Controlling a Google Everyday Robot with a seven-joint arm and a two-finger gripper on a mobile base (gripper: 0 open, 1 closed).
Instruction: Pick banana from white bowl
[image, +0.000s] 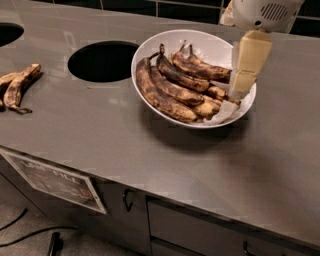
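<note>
The white bowl (150, 50) sits on the grey counter and holds several overripe bananas. The short, stubby banana (209, 108), brown with dull yellow patches, lies at the bowl's front right, under the longer blackened bananas (170, 87). My gripper (246, 67) hangs down from the upper right. Its cream-coloured end is over the bowl's right side, just above and right of the stubby banana. It holds nothing that I can see.
Two joined spotted bananas (17, 85) lie at the counter's left edge. A round hole (102, 61) is cut into the counter left of the bowl, and another hole (7, 32) is at far left. Drawers and a label (55, 180) are below the front edge.
</note>
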